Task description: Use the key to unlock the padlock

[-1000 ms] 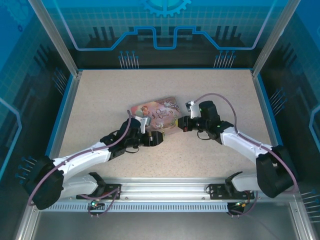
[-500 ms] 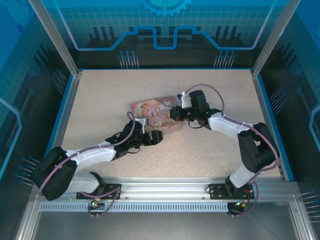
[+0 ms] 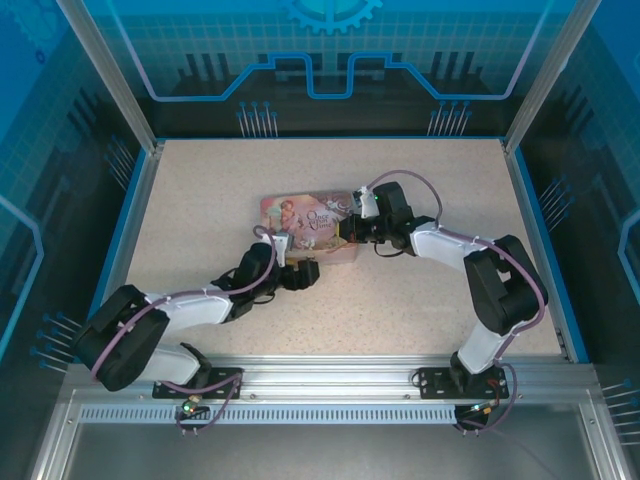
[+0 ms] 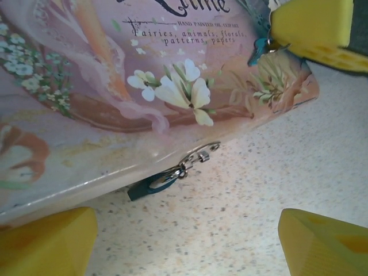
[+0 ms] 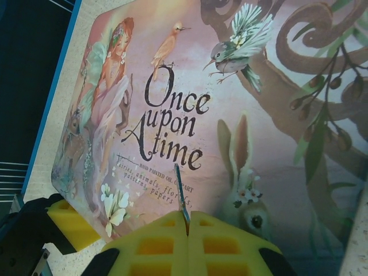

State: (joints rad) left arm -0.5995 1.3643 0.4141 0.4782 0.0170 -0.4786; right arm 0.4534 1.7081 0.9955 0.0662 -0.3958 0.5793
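The right tool (image 5: 187,225) was clamped on the key (image 5: 179,187), its tip over the pink tin (image 5: 276,115) lid. The padlock (image 4: 150,186) hung at the tin's front edge, apparently locked, before the left tool's (image 3: 305,272) spread fingers. Inserting and turning the key remained.

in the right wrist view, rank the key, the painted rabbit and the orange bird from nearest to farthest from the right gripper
1. key: pinched in the right gripper, pointing forward.
2. painted rabbit: on the tin lid just past the gripper, to the right.
3. orange bird: far up the lid, slightly left.
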